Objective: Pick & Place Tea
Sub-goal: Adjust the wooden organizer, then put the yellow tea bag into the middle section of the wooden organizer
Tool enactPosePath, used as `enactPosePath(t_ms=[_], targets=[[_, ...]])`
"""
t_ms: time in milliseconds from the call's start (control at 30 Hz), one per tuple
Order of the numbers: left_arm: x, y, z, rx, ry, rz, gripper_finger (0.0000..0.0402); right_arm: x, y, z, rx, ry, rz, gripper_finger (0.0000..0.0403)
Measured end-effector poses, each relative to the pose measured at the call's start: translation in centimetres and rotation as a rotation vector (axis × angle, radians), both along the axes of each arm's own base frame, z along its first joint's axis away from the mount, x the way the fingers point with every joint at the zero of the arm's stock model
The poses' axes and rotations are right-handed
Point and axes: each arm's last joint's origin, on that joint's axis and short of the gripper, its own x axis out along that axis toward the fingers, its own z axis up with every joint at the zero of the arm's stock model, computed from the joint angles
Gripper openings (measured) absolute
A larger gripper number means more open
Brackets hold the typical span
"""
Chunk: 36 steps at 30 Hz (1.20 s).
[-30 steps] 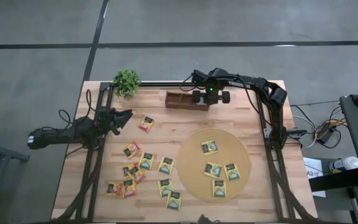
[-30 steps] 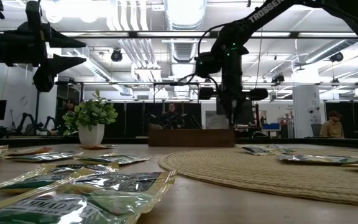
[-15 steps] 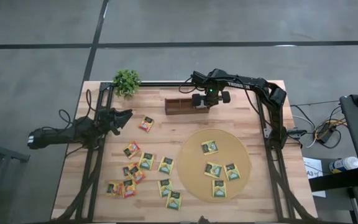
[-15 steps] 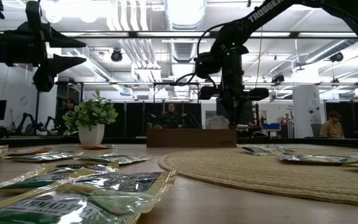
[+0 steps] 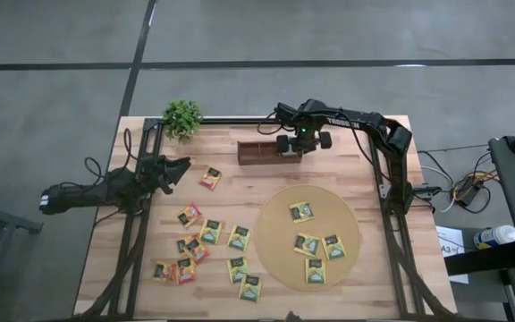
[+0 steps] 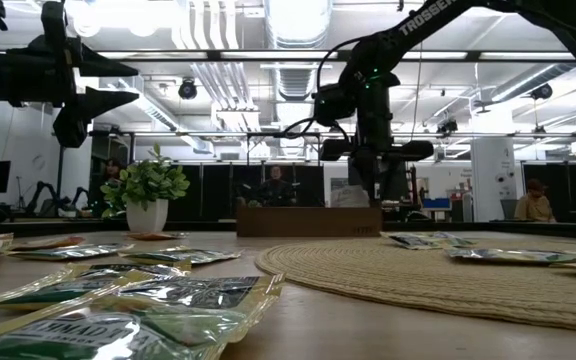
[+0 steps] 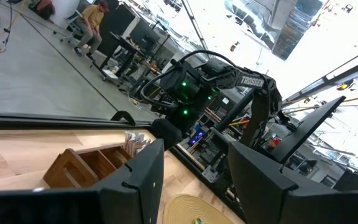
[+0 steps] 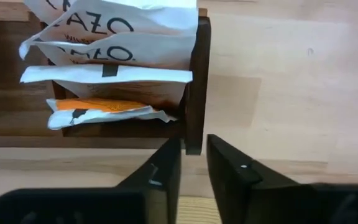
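Note:
The tea sachets lie loose on the wooden table (image 5: 240,192): several at the left middle (image 5: 206,240) and several on the round woven mat (image 5: 309,234). More sachets, white and orange (image 8: 114,74), stand in the right end slot of the brown wooden tray (image 5: 259,152). My right gripper (image 8: 193,146) points down just above that end of the tray (image 8: 197,81), its fingers slightly open and holding nothing. My left gripper (image 5: 184,167) hangs open and holding nothing above the table's left side (image 7: 194,155).
A small potted plant (image 5: 182,116) stands at the far left corner. One orange sachet (image 5: 210,177) lies alone between my left gripper and the tray. Bare wood shows at the table's far right, beyond the mat.
The wooden tray has shifted a little toward the table's near edge under my right gripper. My left arm has kept still.

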Motion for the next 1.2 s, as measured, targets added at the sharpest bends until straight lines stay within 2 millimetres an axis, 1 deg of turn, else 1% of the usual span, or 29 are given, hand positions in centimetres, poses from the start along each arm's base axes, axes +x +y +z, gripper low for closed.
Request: enactPosePath(t_ms=[167,300,367,433,533,667,733,867,967,1067,1200], targets=[[0.0,0.0,0.0,-0.001,0.0,0.0,0.0174,-0.1,0.4,0.6,-0.007,-0.005,0.077,0.0133],[0.0,0.0,0.0,-0.002,-0.001,0.0,0.0174,-0.5,1.2,1.8,-0.041,0.03,0.156,0.0169],[0.0,0.0,0.0,-0.003,-0.002,-0.001,0.0174,-0.8,1.6,2.8,-0.086,0.037,0.243,0.0181],[0.0,0.0,0.0,-0.003,-0.002,-0.001,0.0174,-0.9,2.4,4.1,-0.143,0.037,0.382,0.0189],[0.0,0.0,0.0,-0.004,-0.002,-0.001,0.0174,-1.0,3.7,5.6,-0.191,0.027,0.643,0.0194],[0.0,0.0,0.0,-0.003,-0.001,0.0,0.0174,-0.6,5.6,7.1,-0.237,-0.02,0.988,0.0193],[0.0,0.0,0.0,-0.003,-0.002,-0.001,0.0174,-0.4,6.5,7.6,-0.232,-0.074,1.178,0.019],[0.0,0.0,-0.1,-0.004,0.003,0.0,0.0174,0.4,8.5,7.6,-0.159,-0.232,1.531,0.0183],[0.1,0.0,-0.2,-0.004,0.006,0.0,0.0174,1.1,9.8,7.2,-0.123,-0.337,1.718,0.0177],[0.1,0.0,-0.3,-0.004,0.007,0.0,0.0174,1.9,10.7,6.3,-0.1,-0.361,1.841,0.0173],[0.1,0.0,-0.3,-0.004,0.008,0.0,0.0174,2.8,12.1,4.8,-0.053,-0.357,1.927,0.0167]])
